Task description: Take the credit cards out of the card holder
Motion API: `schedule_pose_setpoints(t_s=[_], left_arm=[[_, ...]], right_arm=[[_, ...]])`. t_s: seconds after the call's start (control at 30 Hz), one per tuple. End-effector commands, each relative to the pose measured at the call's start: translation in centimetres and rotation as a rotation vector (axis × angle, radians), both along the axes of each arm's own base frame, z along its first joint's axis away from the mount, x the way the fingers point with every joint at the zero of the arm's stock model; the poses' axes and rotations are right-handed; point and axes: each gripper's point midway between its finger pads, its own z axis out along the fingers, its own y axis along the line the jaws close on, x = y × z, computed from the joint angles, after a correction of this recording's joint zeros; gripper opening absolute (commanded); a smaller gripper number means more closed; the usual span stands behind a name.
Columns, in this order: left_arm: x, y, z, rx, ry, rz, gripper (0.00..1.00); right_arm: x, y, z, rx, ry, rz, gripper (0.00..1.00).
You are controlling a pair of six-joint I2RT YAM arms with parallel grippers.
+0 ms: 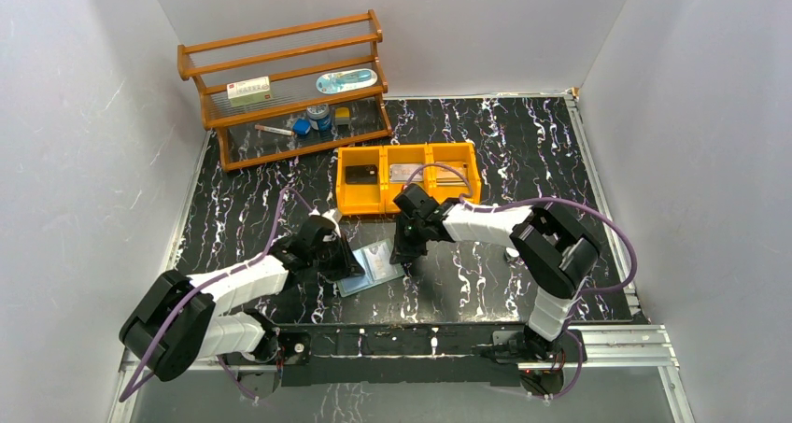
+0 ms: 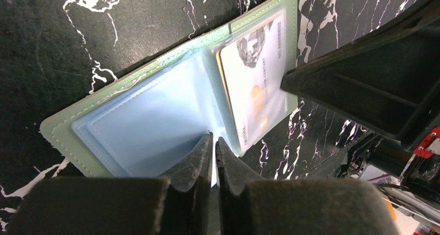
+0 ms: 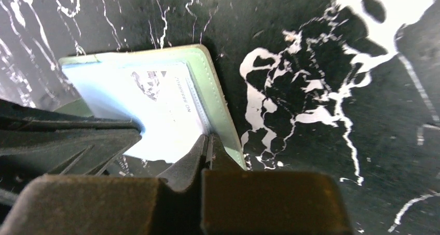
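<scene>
While the pale teal-grey translucent card holder [image 1: 374, 266] lies open on the black marbled tabletop [image 1: 523, 152], the jaws of the left gripper [image 2: 213, 141] are slightly open over its blue sleeve; those of the right gripper [image 3: 207, 141], fully closed, touch the side holding a whitish plastic card [image 2: 254, 84].

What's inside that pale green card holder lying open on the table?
In the card holder, one pale card sits in one sleeve; the other visible sleeve looks empty. Anything behind that card is covered.
</scene>
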Motion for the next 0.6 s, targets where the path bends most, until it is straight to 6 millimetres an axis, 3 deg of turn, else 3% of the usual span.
schedule_pose_setpoints(t_s=[0.0,0.13,0.27,0.57], left_arm=[[-0.7,1.3,-1.0,0.084,0.028,-0.004,0.11],[0.0,0.5,-0.1,0.046,0.004,-0.011,0.26],[0.6,-0.6,0.8,-0.006,-0.022,-0.02,0.39],[0.0,-1.2,-1.1,-0.035,0.069,0.007,0.42]], right_arm=[[1.5,-3.8,-0.7,-0.255,-0.135,-0.002,0.0],[1.2,-4.2,-1.4,-0.356,-0.157,0.03,0.0],[0.3,-3.3,-2.0,-0.301,-0.12,0.046,0.0],[-1.0,-1.3,-2.0,-0.18,-0.054,0.078,0.0]])
